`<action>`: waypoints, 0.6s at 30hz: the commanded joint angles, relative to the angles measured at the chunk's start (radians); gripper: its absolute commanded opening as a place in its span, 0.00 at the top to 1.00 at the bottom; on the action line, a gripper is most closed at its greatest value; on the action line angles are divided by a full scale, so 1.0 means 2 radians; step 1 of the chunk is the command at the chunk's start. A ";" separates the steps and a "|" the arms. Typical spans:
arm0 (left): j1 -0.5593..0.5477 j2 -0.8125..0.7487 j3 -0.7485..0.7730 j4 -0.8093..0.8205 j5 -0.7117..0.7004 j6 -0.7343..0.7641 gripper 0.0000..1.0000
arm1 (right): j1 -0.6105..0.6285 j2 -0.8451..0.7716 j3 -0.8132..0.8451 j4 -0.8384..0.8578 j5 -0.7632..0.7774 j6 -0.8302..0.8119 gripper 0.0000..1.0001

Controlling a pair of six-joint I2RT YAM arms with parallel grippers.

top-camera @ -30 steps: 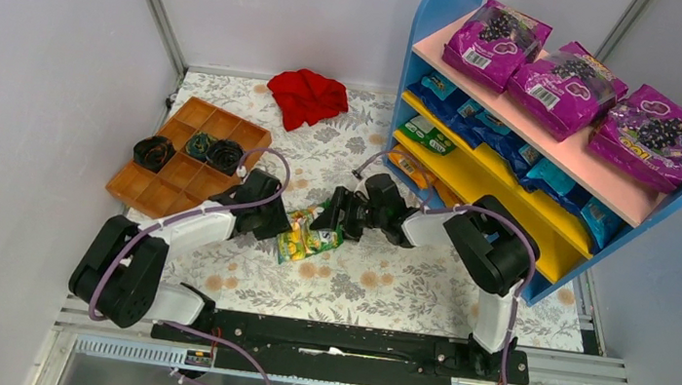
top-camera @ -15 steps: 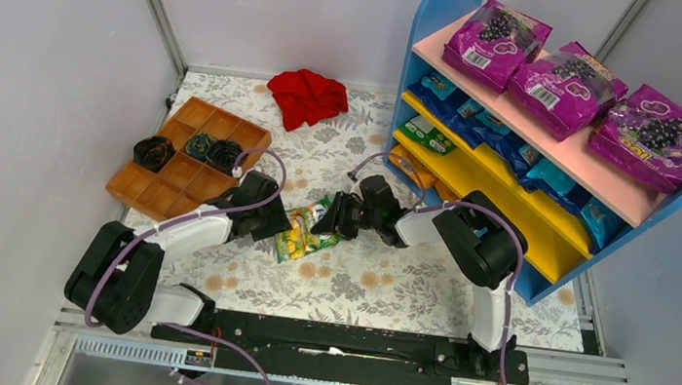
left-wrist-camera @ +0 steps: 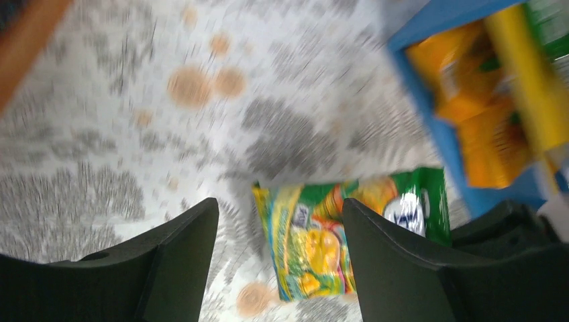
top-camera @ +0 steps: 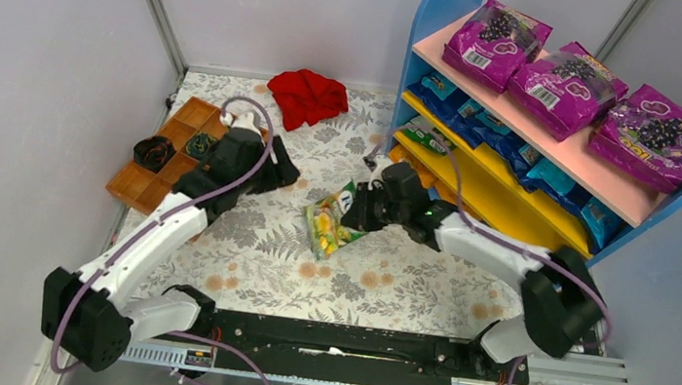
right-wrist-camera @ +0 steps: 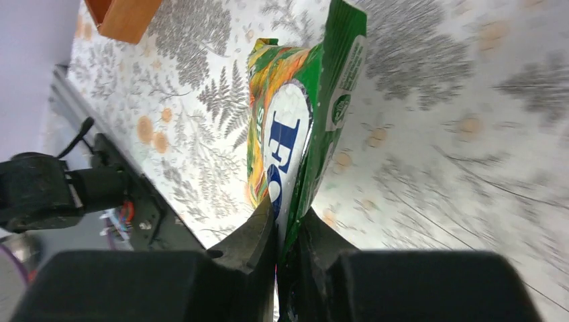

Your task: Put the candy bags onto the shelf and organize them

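While right hand (top-camera: 351, 215) grips bag (top-camera: 324, 232), shelf (top-camera: 442, 4) near

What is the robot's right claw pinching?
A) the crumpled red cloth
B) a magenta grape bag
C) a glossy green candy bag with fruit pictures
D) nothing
C: the right wrist view shows the right gripper shut on the glossy green candy bag.

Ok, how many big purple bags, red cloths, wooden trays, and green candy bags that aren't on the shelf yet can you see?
magenta grape bags: 3
red cloth: 1
wooden compartment tray: 1
green candy bag: 1
Total: 6
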 commanded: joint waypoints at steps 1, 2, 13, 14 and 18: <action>0.002 -0.016 0.064 0.010 -0.044 0.055 0.27 | 0.003 -0.126 0.015 -0.170 0.150 -0.131 0.97; 0.000 -0.012 0.072 0.011 -0.051 0.062 0.27 | 0.003 -0.150 0.020 -0.197 0.182 -0.149 0.98; -0.041 -0.024 0.049 0.018 -0.123 0.107 0.27 | 0.003 -0.268 0.105 -0.384 0.295 -0.440 1.00; -0.044 -0.026 0.049 0.017 -0.126 0.108 0.27 | 0.004 -0.277 0.103 -0.390 0.291 -0.474 1.00; -0.053 -0.033 0.049 0.017 -0.133 0.112 0.26 | 0.004 -0.299 0.109 -0.386 0.351 -0.524 1.00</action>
